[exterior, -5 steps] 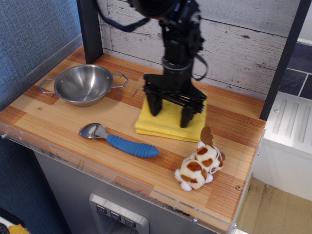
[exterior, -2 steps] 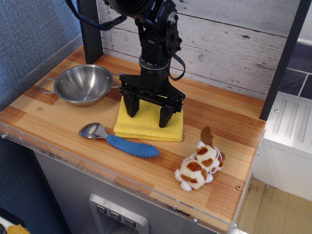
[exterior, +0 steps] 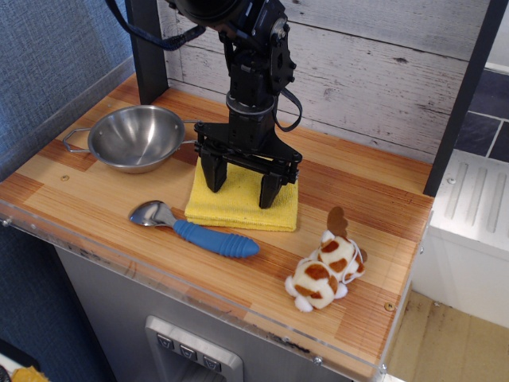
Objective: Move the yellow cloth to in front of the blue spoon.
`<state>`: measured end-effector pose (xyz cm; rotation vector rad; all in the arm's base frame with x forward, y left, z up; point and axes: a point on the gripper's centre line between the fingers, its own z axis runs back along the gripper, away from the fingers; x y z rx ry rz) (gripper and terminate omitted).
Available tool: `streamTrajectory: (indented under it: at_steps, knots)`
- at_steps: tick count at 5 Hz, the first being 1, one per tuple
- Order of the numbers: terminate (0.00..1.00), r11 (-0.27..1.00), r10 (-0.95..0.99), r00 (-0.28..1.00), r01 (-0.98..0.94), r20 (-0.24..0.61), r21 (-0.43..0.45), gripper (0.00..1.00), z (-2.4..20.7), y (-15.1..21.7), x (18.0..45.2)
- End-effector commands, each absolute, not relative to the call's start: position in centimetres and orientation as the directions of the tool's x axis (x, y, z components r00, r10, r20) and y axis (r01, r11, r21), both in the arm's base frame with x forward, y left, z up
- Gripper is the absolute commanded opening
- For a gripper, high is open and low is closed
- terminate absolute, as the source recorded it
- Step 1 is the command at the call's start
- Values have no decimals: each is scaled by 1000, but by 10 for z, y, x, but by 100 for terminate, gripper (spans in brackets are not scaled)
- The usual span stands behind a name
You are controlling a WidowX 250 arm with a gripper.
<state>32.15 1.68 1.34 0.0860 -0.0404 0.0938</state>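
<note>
- The table (exterior: 103, 187), a striped wooden top with a clear strip along its near edge, is carrying everything in view.
- The black robot arm (exterior: 256, 72) is reaching down from the top of the frame, in front of the whitewashed plank wall, and is ending in the hand (exterior: 240, 181).
- The hand is standing with its two fingers (exterior: 211, 173) spread wide apart, both tips pressing down onto the yellow cloth (exterior: 238, 208); nothing is being pinched between them.
- The yellow cloth is lying flat on the table, folded square, just behind the blue spoon (exterior: 193, 228) and just right of the steel bowl (exterior: 135, 138).
- The steel bowl is sitting upright at the back left of the table, its two wire handles sticking out sideways.
- The blue spoon is lying near the front edge, its silver bowl pointing left and its ribbed blue handle running right, close to the cloth's front edge.
- A brown-and-white stuffed dog (exterior: 326, 269) is lying to the right of the spoon, apart from the cloth's corner.
</note>
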Motion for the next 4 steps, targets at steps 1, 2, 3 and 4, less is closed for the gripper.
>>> streamTrajectory:
  at_steps: [1,2,3,4]
  knots:
    - [0,999,14,975,-23,222,35,100,86,3,338]
    - [0,998,-3,963,-13,269,60,100,115,-4,336]
    - [0,998,-15,955,-2,297,57,100,134,-10,331]
    - [0,998,-15,955,-2,297,57,100,134,-10,331]
